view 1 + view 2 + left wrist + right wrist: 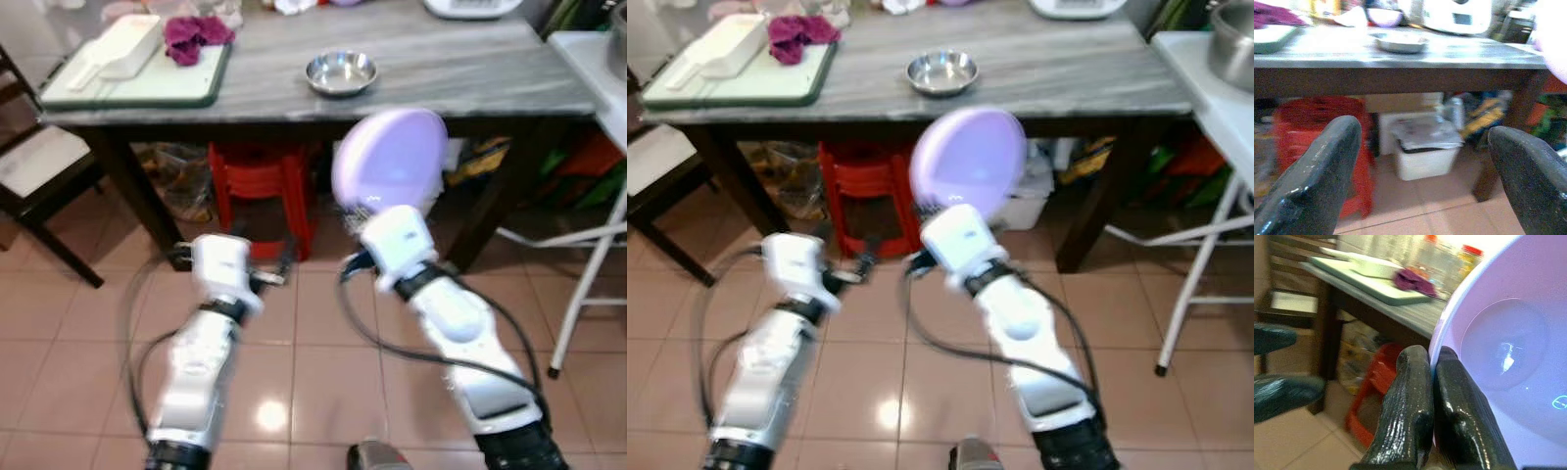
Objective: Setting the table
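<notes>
- Two arms reach toward a grey table (470,69) while the robot stands on the tiled floor short of it.
- Right gripper (1432,377): fingers pinched tight on the rim of a lilac bowl (390,159), which stands nearly on edge in the air, in front of the table's edge and not yet over the top.
- Left gripper (1422,161): fingers spread wide with nothing between them, held a little above table height, pointing about level, with a red stool (257,186) and a white bin (1425,152) in view under the table.
- On the table: a steel bowl (341,71) near the front edge, and a green-rimmed tray (137,83) at the left end carrying a white container (122,47) and a magenta cloth (194,37).
- A dark chair (44,186) stands at the left; a white folding table (598,78) stands at the right.
- Risk, slip: the grip is a thin pinch on the rim alone, so a jolt in walking could likely swing the bowl or drop it onto the tiles.
- Risk, collision: slight, as the lilac bowl hangs well above the table's edge; advancing at this height should clear that edge.
- Risk, placement: the steel bowl sits straight ahead, so setting the lilac bowl down there could strike it.
</notes>
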You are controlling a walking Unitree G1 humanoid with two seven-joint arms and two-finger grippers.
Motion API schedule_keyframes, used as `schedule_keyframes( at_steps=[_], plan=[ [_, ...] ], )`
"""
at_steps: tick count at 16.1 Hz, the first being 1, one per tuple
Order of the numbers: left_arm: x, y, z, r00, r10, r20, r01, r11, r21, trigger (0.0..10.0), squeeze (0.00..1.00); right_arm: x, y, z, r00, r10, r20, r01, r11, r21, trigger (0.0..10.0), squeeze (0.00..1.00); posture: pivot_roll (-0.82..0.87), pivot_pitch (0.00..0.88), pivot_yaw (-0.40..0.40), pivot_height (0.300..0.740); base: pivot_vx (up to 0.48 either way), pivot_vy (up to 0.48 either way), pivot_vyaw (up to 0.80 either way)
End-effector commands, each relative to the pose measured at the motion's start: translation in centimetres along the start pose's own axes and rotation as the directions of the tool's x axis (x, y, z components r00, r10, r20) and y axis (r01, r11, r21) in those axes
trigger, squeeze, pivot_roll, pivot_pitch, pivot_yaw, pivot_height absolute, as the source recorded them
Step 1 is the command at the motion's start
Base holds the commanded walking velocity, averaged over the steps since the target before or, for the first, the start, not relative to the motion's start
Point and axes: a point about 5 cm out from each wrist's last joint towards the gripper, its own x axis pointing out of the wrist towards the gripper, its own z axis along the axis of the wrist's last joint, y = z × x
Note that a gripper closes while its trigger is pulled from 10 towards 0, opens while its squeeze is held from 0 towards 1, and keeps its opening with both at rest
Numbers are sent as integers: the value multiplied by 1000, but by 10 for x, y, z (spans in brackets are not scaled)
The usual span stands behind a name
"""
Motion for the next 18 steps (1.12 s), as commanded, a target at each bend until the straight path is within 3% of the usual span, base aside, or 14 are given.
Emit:
schedule_keyframes(
  at_steps=[1, 7, 18],
  plan=[
    [-4, 10, 1, 1000, 23, -1, -23, 999, 24, 10000, 0, 4, 5, 9, 999, 15, 43, -15, 1000, 3, 10000, 0, -180, 168, 28, 740, 416, 0, 0],
    [-4, 8, 1, 1000, 15, 1, -15, 1000, 26, 10000, 0, 4, 1, 11, 999, 6, 51, -6, 1000, -6, 10000, 0, -180, 168, 28, 740, 419, 0, 0],
    [-2, 10, 3, 1000, 28, 12, -29, 999, 37, 10000, 0, 6, -4, 17, 998, 8, 70, -7, 1000, -21, 10000, 0, -188, 163, 28, 740, 388, 0, 420]
  ],
)
